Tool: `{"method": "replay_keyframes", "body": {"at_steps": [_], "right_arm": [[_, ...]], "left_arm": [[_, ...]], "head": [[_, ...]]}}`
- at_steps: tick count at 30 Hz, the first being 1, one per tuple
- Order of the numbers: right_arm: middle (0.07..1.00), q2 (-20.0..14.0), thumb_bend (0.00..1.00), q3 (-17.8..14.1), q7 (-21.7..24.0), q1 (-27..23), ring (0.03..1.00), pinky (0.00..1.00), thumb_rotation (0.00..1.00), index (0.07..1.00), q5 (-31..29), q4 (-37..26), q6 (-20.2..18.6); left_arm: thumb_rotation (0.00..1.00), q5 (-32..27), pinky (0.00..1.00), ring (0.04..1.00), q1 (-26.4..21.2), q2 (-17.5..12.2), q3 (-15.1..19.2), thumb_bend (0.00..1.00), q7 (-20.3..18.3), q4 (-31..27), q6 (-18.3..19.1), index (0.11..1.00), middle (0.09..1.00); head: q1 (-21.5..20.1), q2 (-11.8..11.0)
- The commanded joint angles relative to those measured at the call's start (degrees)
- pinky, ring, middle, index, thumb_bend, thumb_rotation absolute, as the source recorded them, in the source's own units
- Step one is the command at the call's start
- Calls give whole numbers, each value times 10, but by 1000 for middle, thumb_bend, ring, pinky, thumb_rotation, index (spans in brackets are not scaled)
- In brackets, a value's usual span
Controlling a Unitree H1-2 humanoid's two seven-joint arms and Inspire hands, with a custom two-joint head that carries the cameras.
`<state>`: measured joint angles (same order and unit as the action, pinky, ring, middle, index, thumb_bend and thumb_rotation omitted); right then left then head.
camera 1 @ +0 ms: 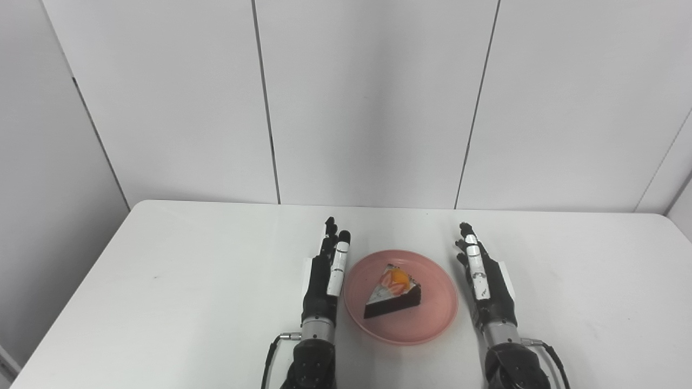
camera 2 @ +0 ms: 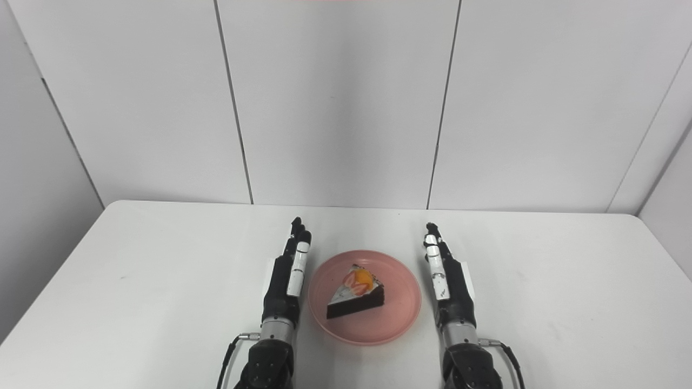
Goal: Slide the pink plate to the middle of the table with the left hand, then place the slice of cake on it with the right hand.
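A pink plate [camera 1: 427, 319] lies near the table's front middle. On it sits a wedge of dark chocolate cake [camera 1: 392, 298] topped with white cream, strawberry and an orange piece. My left hand [camera 1: 327, 275] stands just left of the plate, fingers straight and pointing away, holding nothing; whether it touches the rim cannot be told. My right hand [camera 1: 484, 278] stands a little right of the plate with a small gap, also open and flat on edge. The same cake [camera 2: 356, 300] and plate [camera 2: 397, 319] show between both hands in the right eye view.
The white table [camera 1: 178, 281] spreads wide to both sides of the hands. Grey wall panels [camera 1: 367, 102] rise behind its far edge. Cables loop at both wrists near the front edge.
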<state>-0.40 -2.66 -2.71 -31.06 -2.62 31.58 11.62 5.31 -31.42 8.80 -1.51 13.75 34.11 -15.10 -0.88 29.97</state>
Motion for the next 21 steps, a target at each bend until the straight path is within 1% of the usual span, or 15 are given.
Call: {"method": "replay_keyframes", "body": {"at_steps": [1,5,11,21], "right_arm": [[956,2,823,0,4,13,946,957,1000,921,0,11,26],[959,2,830,1,6,15,947,954,1000,925,-2,11,34],[964,3,816,0,9,19,949,965,1000,927,-5,10,38],[957,6,807,-1,5,20,944,960,1000,917,-5,11,36]], "left_arm": [[1000,-2,1000,1000,12,0,1,702,-5,-6,-6,1000,1000],[1000,-8,1000,1000,13,2,2,698,-6,-5,-9,999,1000],[1000,-6,1000,1000,17,3,1,691,-4,-9,-5,997,1000],[1000,-7,1000,1000,18,3,0,693,-8,-12,-4,1000,1000]], "head": [[0,0],[-1,2],[-1,3],[-3,3]]}}
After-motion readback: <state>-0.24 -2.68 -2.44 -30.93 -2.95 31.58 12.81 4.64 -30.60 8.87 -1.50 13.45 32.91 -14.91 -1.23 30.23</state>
